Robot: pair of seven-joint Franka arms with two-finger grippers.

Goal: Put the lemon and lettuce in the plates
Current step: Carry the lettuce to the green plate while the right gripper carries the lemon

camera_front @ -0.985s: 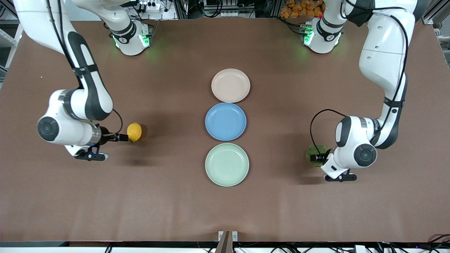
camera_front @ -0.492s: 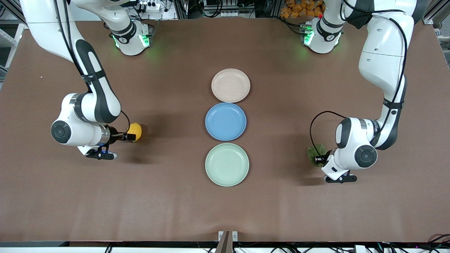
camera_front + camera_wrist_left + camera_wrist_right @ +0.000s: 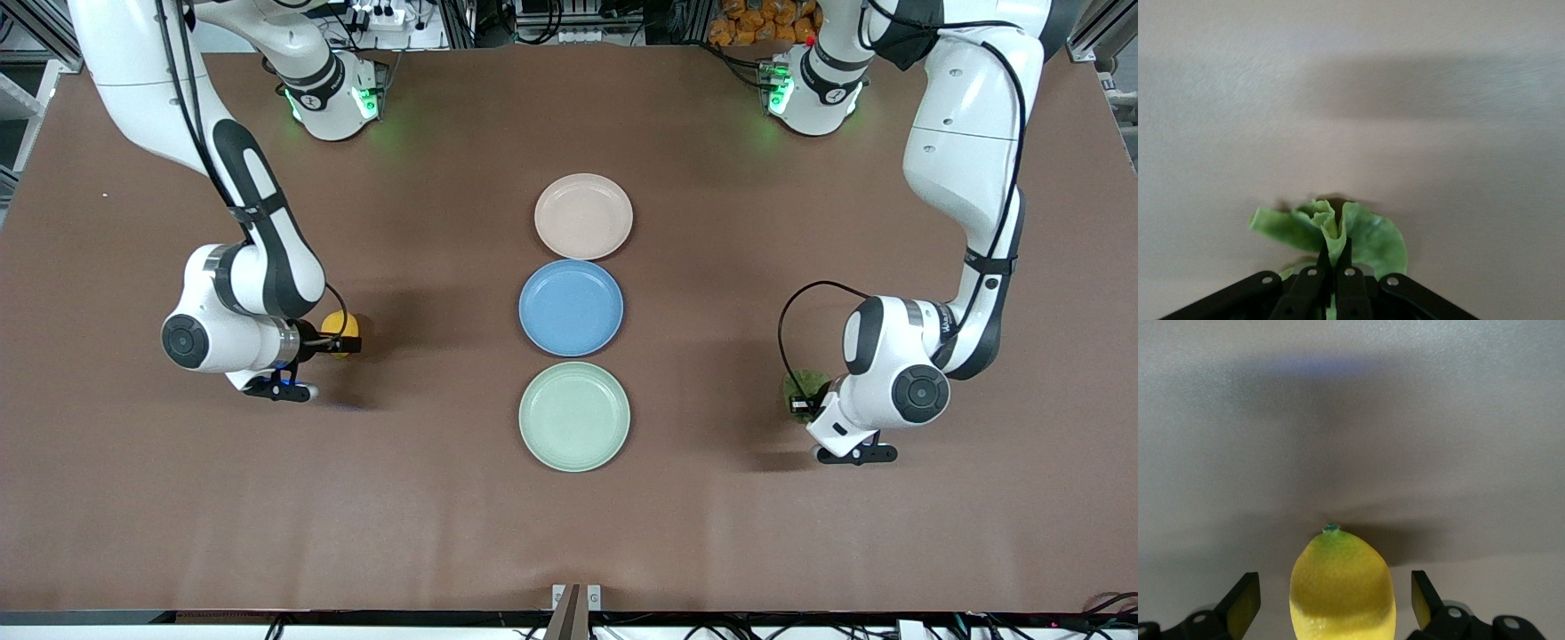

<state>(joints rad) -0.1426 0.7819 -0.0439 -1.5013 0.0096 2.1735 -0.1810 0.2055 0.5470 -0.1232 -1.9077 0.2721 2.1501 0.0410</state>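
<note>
In the front view the right gripper covers much of the lemon, so only a bit of yellow peeks out above it; in the right wrist view the lemon is cut off by the picture's edge, and so are the finger bases; the left gripper and its wrist cover part of the lettuce; in the left wrist view the lettuce stem end is tucked between the fingers.
</note>
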